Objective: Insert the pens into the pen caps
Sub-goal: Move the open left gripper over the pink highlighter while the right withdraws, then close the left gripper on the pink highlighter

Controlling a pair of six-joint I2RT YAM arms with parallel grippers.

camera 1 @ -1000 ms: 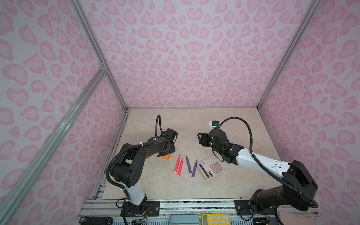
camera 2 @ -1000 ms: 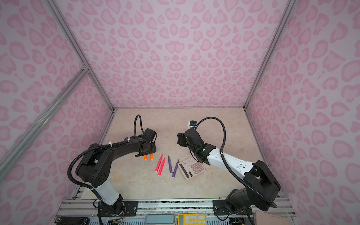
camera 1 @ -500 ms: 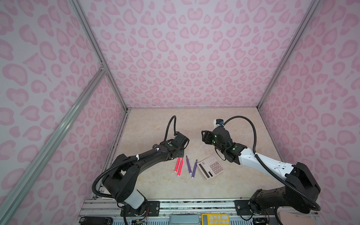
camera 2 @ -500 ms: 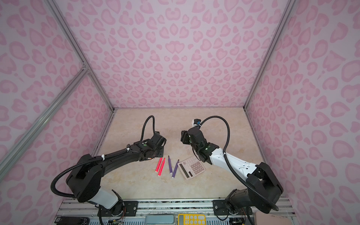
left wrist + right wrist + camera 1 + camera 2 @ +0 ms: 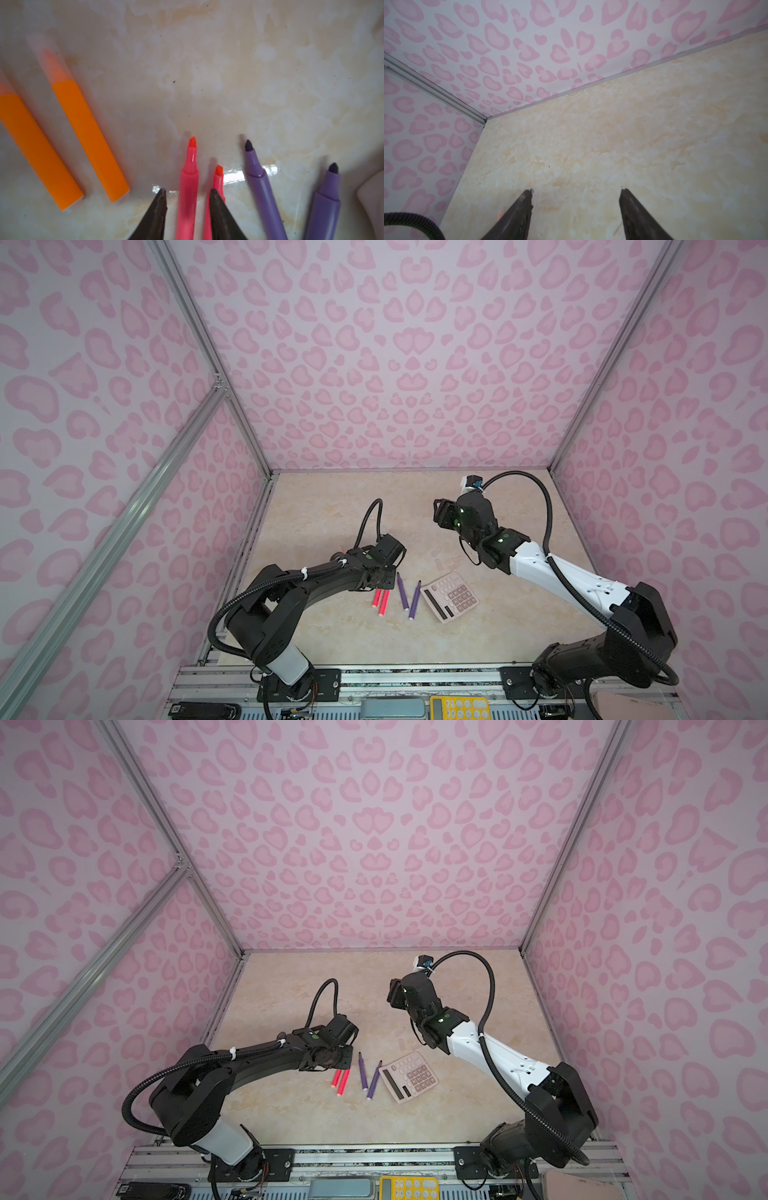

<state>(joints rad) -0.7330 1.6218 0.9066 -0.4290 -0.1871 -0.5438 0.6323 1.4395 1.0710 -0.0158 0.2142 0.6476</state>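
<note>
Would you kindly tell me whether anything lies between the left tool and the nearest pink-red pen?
Nothing visible does: in the left wrist view the left tool stands open astride one pink-red pen. The second pink-red pen lies close alongside, partly hidden behind one fingertip, and may crowd the closing.

Pink heart-print walls (image 5: 407, 344), beige marble floor (image 5: 332, 506)
</note>
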